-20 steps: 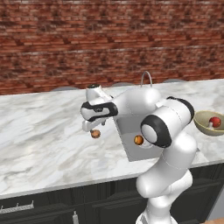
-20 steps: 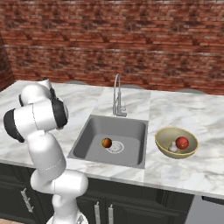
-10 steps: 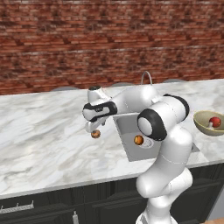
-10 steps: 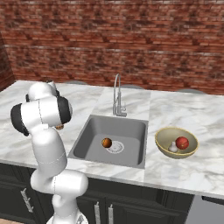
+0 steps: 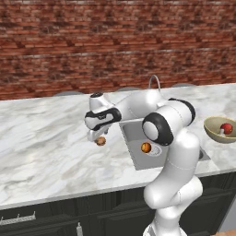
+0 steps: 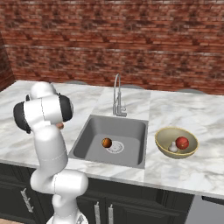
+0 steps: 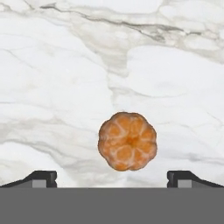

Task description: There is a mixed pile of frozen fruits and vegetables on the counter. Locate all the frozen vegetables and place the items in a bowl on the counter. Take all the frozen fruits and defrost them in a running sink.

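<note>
The pincer (image 7: 112,177) hangs over the counter (image 5: 41,138) with its two fingertips (image 7: 41,177) wide apart — nothing is between them, and they touch nothing. Straight below it, in the hand view, lies the brownish-orange ball (image 7: 127,141), a segmented fruit resting on the white marble and centred between the tips. In the left base view the same ball (image 5: 101,141) sits just under the hand, near the left edge of the sink (image 5: 133,138), on the counter and not in the basin.

The larger orange ball (image 6: 106,142) lies on the bottom of the sink, just beside the round drain (image 6: 117,147). The curved faucet (image 6: 117,94) stands at the back edge of the basin.

To the right of the sink, about midway between the front and back edges of the counter, stands the bowl (image 6: 165,148) — inside it are the red ball (image 6: 182,142) and the pale mushroom (image 6: 173,147), touching each other.
</note>
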